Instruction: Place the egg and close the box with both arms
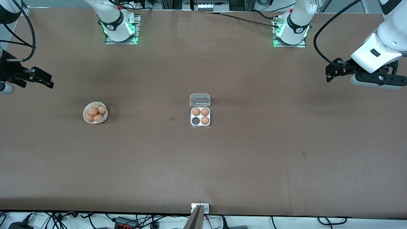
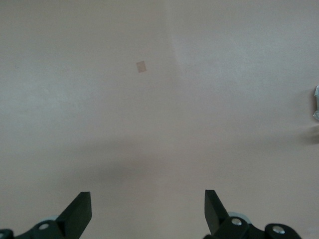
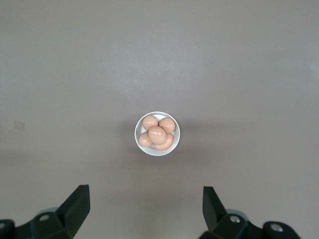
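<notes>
The clear egg box stands at the table's middle with its hinged lid open toward the robots' bases. Three of its cells hold orange-brown eggs. The fourth cell, on the side nearest the front camera and toward the right arm's end, is empty. A white bowl with several more eggs stands toward the right arm's end; it also shows in the right wrist view. My right gripper hangs open and empty near that end. My left gripper hangs open and empty over the other end.
The brown table runs wide around the box and bowl. Small darker square patches mark the surface; one shows in the left wrist view. A metal bracket sits at the table's edge nearest the front camera.
</notes>
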`<action>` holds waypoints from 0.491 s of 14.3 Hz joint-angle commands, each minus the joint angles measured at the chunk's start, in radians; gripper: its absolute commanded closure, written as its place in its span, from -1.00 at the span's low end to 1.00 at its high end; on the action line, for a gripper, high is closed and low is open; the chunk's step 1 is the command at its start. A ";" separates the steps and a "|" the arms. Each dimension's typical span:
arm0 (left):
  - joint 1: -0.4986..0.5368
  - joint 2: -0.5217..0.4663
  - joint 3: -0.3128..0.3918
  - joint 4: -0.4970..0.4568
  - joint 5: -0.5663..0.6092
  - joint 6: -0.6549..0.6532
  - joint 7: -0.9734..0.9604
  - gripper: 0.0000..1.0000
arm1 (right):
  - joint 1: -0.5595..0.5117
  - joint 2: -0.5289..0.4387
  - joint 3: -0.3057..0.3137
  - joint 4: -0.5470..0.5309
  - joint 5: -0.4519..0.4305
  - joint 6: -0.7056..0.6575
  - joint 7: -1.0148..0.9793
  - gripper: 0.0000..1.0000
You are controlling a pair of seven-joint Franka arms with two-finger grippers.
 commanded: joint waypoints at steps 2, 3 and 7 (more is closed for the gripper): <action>0.003 0.015 -0.001 0.031 -0.004 -0.023 -0.005 -1.00 | -0.016 -0.019 0.014 -0.022 -0.014 0.005 0.003 -1.00; 0.003 0.015 -0.001 0.029 -0.004 -0.023 -0.005 -1.00 | -0.014 -0.018 0.014 -0.022 -0.014 0.004 0.003 -1.00; 0.003 0.015 -0.001 0.031 -0.004 -0.023 -0.005 -1.00 | -0.017 0.050 0.014 -0.020 -0.014 0.013 0.002 -1.00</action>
